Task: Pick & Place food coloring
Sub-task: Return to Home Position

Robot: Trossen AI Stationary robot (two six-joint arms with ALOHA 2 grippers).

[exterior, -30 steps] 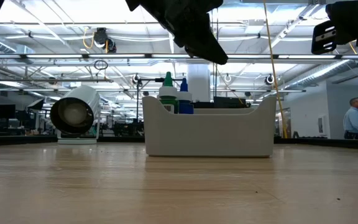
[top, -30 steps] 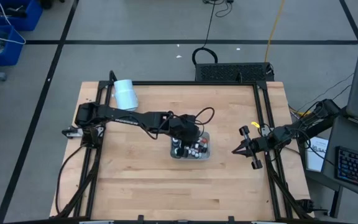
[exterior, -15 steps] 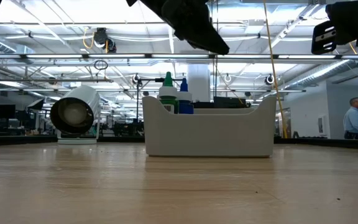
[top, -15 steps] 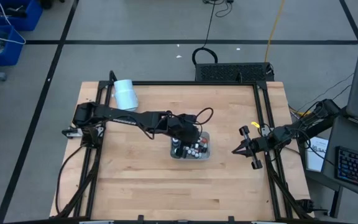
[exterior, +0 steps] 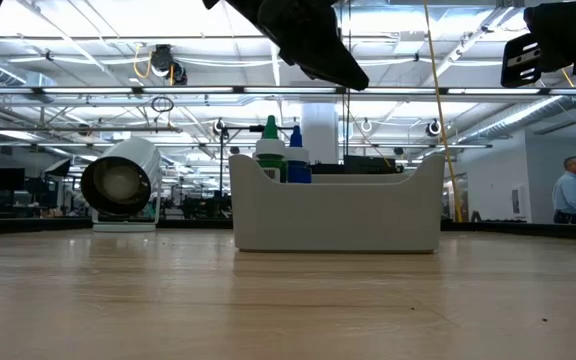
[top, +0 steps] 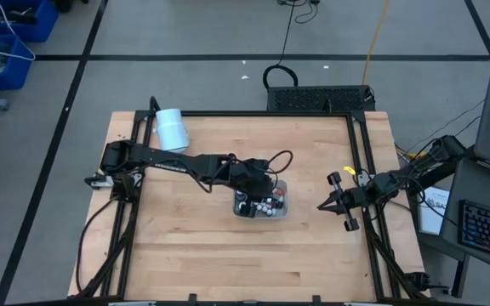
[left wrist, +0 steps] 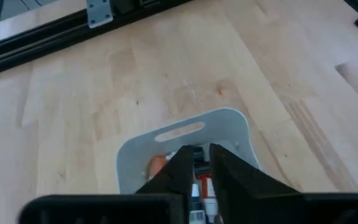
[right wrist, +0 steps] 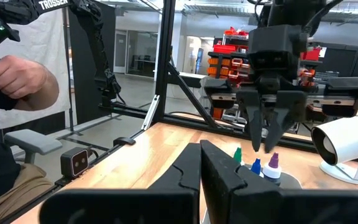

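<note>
From above, the left end effector (top: 249, 187) hangs over the grey tray (top: 284, 209) in the middle of the table (top: 194, 246). The food coloring bottles (top: 262, 204) sit packed inside that tray. A white cylinder (top: 171, 128) lies near the table's far left corner. The right end effector (top: 323, 206) waits by the right edge, well apart from the tray.

At table level, a green-tipped bottle (exterior: 269, 140) and a blue one (exterior: 295, 152) poke above the tray's rim. The left end effector is above them, touching neither. A person (exterior: 573, 190) stands far off in the room.

The left wrist camera looks down into the tray. The fingers (left wrist: 178, 174) seem slightly apart with nothing between them, though the gap is narrow.

In the right wrist view, that arm's own fingers (right wrist: 188, 168) are pressed together and hold nothing. A hand (right wrist: 23, 81) shows beside the table.
</note>
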